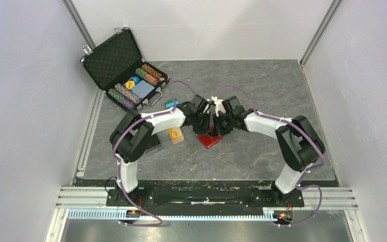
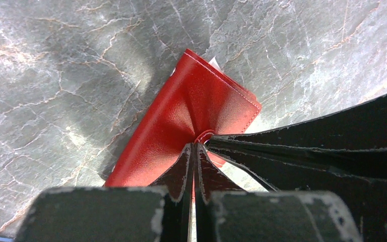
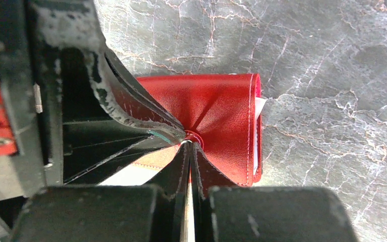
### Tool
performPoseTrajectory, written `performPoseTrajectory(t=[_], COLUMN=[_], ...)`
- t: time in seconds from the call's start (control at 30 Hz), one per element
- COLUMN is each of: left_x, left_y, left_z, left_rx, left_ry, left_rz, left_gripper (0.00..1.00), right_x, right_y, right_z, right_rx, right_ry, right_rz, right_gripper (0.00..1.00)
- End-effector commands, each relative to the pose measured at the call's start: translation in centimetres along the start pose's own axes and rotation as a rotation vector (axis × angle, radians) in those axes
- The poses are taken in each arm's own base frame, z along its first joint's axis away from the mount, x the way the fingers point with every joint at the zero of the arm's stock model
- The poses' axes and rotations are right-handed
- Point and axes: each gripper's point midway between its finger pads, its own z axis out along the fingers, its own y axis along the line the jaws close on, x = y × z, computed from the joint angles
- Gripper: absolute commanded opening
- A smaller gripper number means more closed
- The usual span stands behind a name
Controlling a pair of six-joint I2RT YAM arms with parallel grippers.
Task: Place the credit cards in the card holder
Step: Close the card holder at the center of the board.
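The card holder [image 1: 212, 140], a red folded wallet, lies on the grey stone-look table between the two arms. My left gripper [image 2: 197, 144] and right gripper [image 3: 190, 144] are both shut, and their tips meet on one spot of the wallet's cover [image 2: 181, 111], where the leather puckers around them. In the top view they converge from left [image 1: 207, 122] and right [image 1: 221, 122]. A white edge [image 3: 260, 107] pokes out of the wallet's side. An orange-gold credit card [image 1: 175, 134] lies on the table beside the left forearm. Whether cards sit inside the wallet is hidden.
An open black foam-lined case [image 1: 123, 68] with rows of striped poker chips stands at the back left. A small blue-green item [image 1: 172, 104] lies near the left arm's wrist. Grey walls close in the table on the left, right and back.
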Motion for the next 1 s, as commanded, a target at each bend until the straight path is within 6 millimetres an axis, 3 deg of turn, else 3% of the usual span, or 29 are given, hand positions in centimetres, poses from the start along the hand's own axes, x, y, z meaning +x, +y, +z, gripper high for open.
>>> performPoseTrajectory(t=[0.0,0.17,0.33,0.73,0.93,0.97], left_x=[0.2,-1.1,-1.7,-1.2,-1.2,-1.4], left_y=[-0.5,-2.8,-3.1,-1.5,-1.7,-1.9], left_z=[-0.2,-1.4,-2.6,-2.9,-2.7,-2.9], left_rx=[0.054,0.16,0.153,0.07,0.088,0.099], left_ry=[-0.017,-0.06,-0.099,-0.096,-0.091,-0.098], left_rz=[0.005,0.016,0.025,0.021,0.014,0.008], left_gripper=[0.02,0.02,0.02,0.02,0.02,0.07], right_x=[3.8,0.0,-2.9,-2.8,-2.1,-2.0], right_y=[-0.8,1.2,1.8,1.5,1.2,1.1], right_z=[1.1,-0.3,-2.0,-2.3,-1.9,-1.8], right_rx=[0.057,-0.008,-0.035,-0.056,-0.055,-0.053], right_ry=[0.128,0.024,-0.071,-0.086,-0.069,-0.065], right_rz=[-0.018,-0.034,-0.03,-0.025,-0.018,-0.017], right_gripper=[0.0,0.0,0.0,0.0,0.0,0.0])
